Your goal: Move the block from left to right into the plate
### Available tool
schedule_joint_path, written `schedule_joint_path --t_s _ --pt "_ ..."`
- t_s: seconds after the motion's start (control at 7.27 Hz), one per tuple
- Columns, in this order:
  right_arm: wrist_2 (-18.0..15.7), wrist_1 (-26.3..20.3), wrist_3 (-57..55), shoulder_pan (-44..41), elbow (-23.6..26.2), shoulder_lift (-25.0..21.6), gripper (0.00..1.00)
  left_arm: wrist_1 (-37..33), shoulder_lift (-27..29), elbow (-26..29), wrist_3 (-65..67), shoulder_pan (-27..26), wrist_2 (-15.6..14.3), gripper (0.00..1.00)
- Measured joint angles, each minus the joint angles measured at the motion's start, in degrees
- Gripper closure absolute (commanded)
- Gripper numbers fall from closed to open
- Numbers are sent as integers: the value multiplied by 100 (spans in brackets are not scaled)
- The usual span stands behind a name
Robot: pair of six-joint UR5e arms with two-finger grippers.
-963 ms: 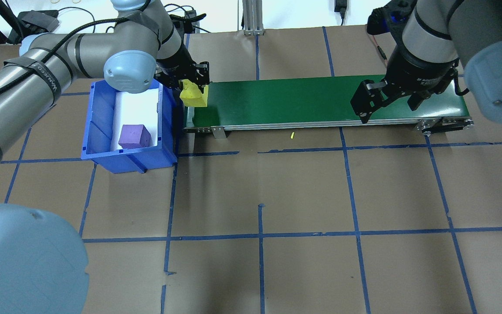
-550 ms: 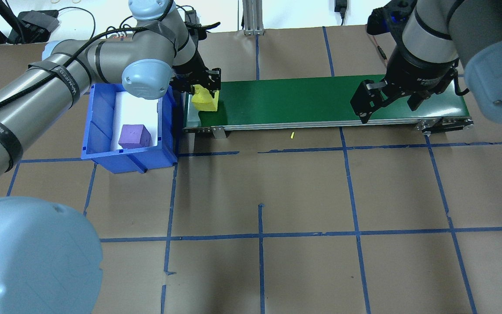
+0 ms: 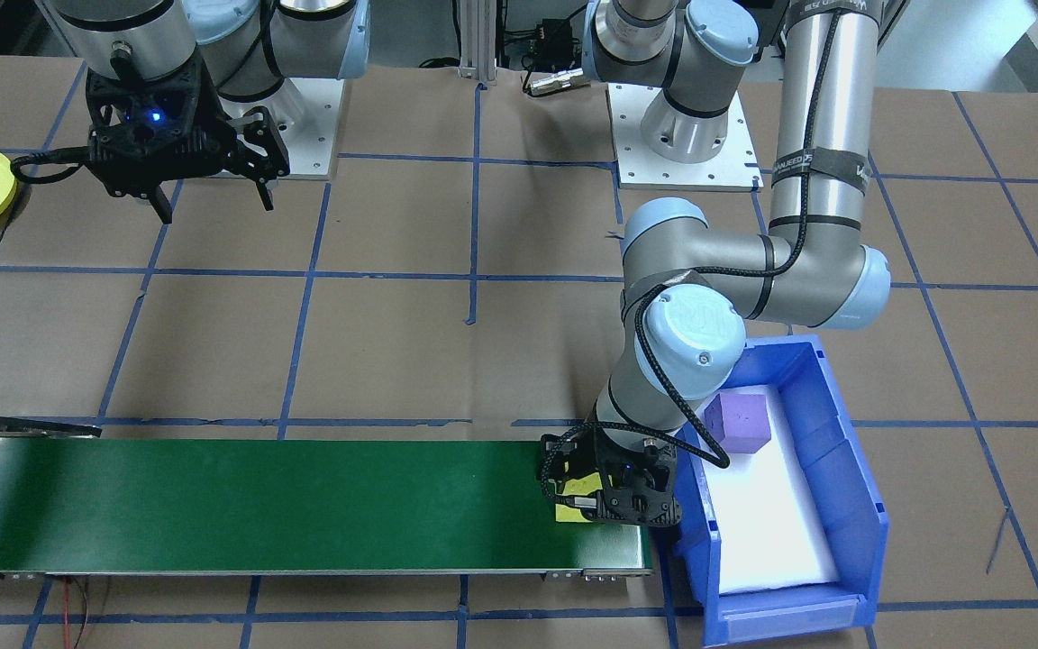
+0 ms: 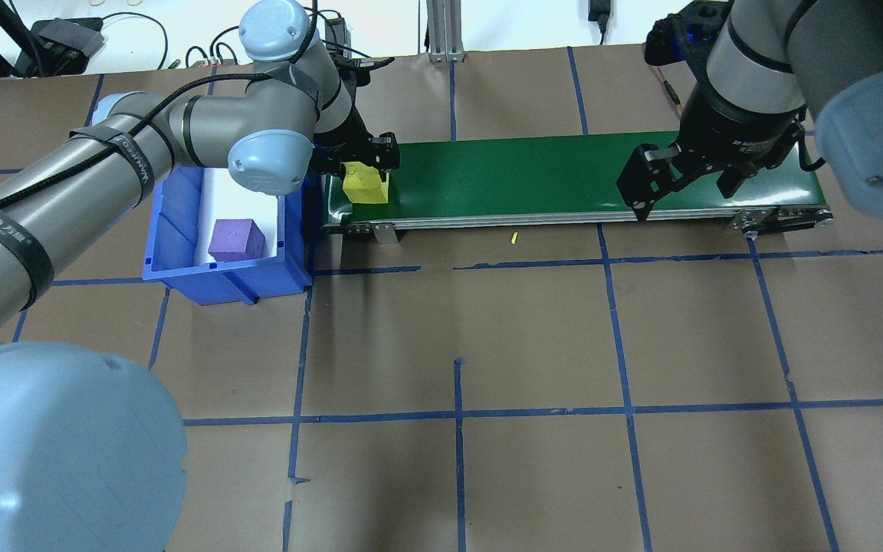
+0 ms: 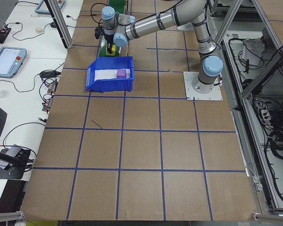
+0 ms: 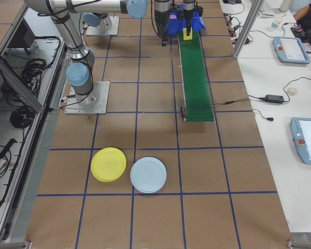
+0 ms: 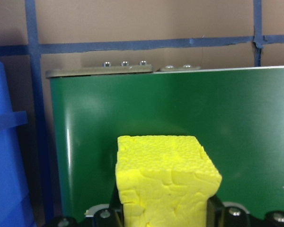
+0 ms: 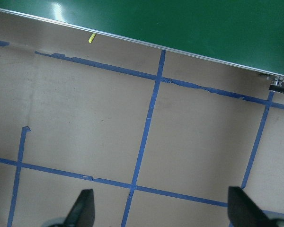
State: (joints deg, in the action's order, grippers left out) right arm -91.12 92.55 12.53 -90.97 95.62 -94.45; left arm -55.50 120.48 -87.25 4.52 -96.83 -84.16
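Left gripper (image 4: 366, 164) has travelled from over the bin's edge out above the near end of the green conveyor belt (image 4: 533, 178) in the last second, and I see it clamped on the yellow block (image 4: 365, 188), which now sits low over, or maybe on, the belt; I can't tell if it touches. I read this as the drop-off onto the belt being close, so the block can ride toward my right arm.

Going down in size around it: the table (image 4: 457, 460) under brown paper with blue tape lines, then the belt, then the blue bin (image 4: 181, 253) just beside the belt's left end with a purple block (image 4: 236, 239) lying inside. The yellow plate (image 6: 108, 164) lies well apart from the belt, beside a pale blue plate (image 6: 148, 174). A tiny yellow scrap (image 4: 513, 238) lies on the paper near the belt's edge.

Right gripper (image 4: 679, 180) hangs with fingers apart and empty over the brown paper beside the belt. Nothing blocks the belt's run; the bin wall close to the left gripper is the one thing I'd watch
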Motion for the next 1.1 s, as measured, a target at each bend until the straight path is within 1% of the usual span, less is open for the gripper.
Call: schedule_joint_path --t_s 0.28,0.41,0.55,0.69,0.83,0.96,1.1 --pt "122 -10 171 94 3 29 0 -97 -260 -4 3 -8 -2 0" --pt "142 20 234 218 -15 139 3 -315 -457 15 -9 -8 -5 0" --pt "176 280 273 313 -68 417 5 -489 -623 57 -21 9 -47 0" --pt "278 701 340 356 -157 775 0 -580 -729 104 -26 74 -196 0" --pt "445 1027 417 371 -344 1119 0 -678 -823 133 -31 268 -395 0" --pt "558 1223 341 373 -630 1443 0 -855 -911 122 -79 659 -467 0" --pt "728 1319 117 372 -894 1789 0 -1060 -963 54 -245 1126 -422 0"
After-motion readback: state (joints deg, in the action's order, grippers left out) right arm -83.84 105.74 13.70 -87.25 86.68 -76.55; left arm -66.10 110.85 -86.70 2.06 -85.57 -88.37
